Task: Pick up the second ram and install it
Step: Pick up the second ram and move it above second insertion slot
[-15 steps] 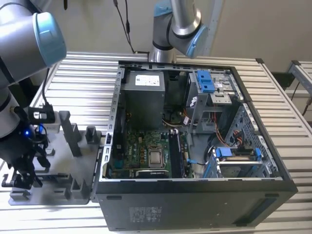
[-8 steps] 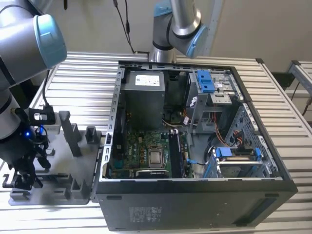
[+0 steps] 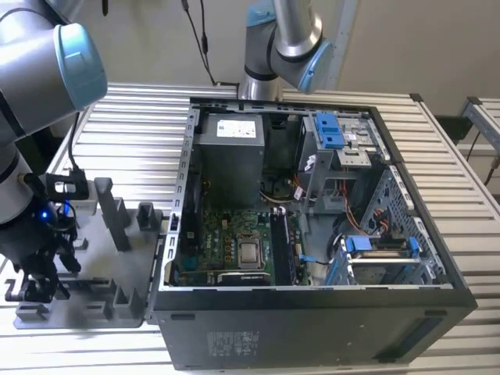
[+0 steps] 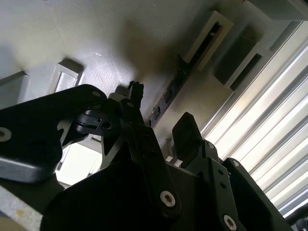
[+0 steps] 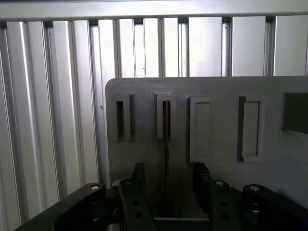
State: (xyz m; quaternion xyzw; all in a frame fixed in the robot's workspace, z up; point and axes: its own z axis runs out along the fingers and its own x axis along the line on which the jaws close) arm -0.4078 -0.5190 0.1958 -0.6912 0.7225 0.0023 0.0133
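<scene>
While the second ram (image 5: 166, 139) is standing on edge in its slot of the grey tray (image 3: 94, 266), we are logging the scene from the exterior view's left across.

Item one: the gripper (image 3: 35, 287) is hanging low over the tray's end at the exterior view's left, above the slatted table (image 3: 133, 117). In both wrist views its jaws are standing parted, one finger (image 5: 138, 179) on each side of the thin board. A sliver of gap is showing on both sides, so we are recording the tool as released and straddling, not clamping.

Item two: in the second wrist view the stick's far end is resting inside a raised rectangular holder (image 4: 210, 33), its row of small chips facing one finger.

Item three, toward the exterior view's right: the open computer case (image 3: 312, 332) is lying just beside the tray. Its motherboard (image 3: 226, 234) is exposed, and the long memory slots (image 3: 283, 246) are running beside the processor. Whether a stick is already sitting there we cannot tell.

Status, as we are judging it: approach and alignment look done. Closing, lifting, carrying and seating are all outstanding.
</scene>
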